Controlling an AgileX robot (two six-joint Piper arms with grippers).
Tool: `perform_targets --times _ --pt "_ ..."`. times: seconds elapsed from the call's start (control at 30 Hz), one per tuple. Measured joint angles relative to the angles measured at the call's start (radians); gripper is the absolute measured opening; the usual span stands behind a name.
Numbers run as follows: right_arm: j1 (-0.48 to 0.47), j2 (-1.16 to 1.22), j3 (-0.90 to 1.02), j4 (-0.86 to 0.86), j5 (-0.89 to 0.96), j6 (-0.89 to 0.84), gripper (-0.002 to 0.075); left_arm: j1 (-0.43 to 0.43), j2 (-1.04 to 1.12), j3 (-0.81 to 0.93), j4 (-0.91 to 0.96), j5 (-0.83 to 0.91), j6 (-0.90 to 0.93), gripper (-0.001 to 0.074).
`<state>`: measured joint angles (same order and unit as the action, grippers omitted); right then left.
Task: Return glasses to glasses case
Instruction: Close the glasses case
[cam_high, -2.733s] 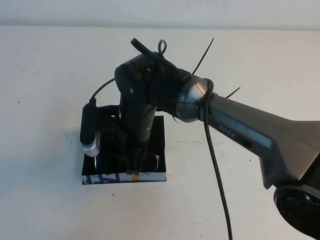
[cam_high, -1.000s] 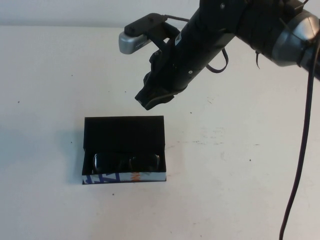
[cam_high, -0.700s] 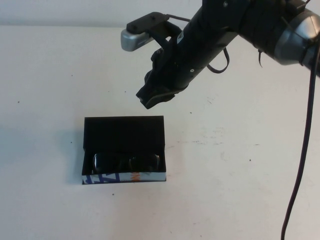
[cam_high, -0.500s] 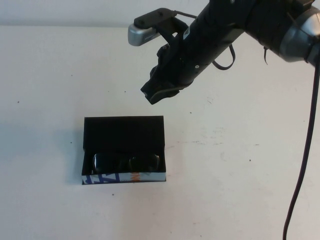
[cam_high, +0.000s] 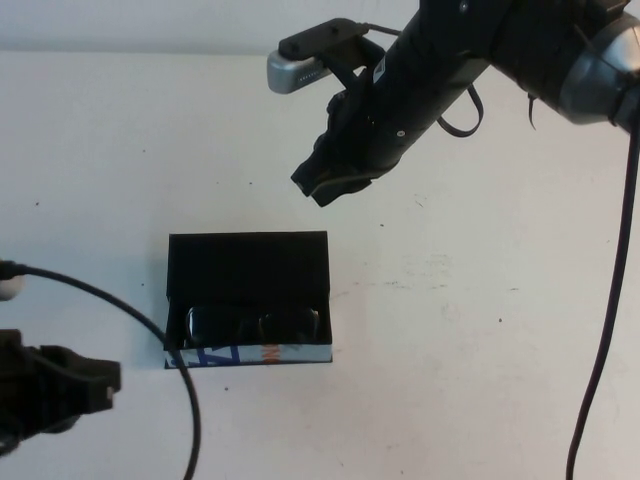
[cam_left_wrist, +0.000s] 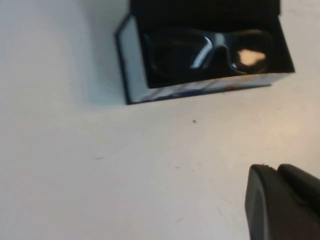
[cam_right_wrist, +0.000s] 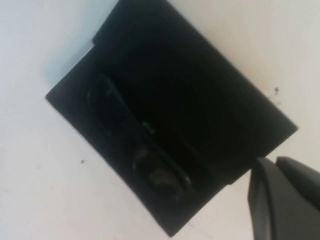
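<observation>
While the left gripper hovers raised at the near-left bench edge, state indeterminate, glasses lie inside the open glasses case; risk: lid left unclosed, or clipped by the raised right gripper, apparently closed and empty.

The white desk carries one thing directly: the open black glasses case, left of centre. The left gripper hovers near-left, the right gripper far-centre.
</observation>
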<state>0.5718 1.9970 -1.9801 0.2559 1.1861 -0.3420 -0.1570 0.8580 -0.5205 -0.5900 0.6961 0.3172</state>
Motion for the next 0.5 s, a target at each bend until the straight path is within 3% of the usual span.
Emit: perform_targets --times 0.33,0.5 --pt "-0.100 0.082 -0.023 0.101 -0.065 0.011 -0.0011 0.000 0.496 -0.007 -0.621 -0.017 0.742 -0.0004" --pt "-0.155 0.183 -0.146 0.163 0.009 0.011 -0.0011 0.000 0.670 -0.011 -0.795 -0.028 0.969 -0.0004"
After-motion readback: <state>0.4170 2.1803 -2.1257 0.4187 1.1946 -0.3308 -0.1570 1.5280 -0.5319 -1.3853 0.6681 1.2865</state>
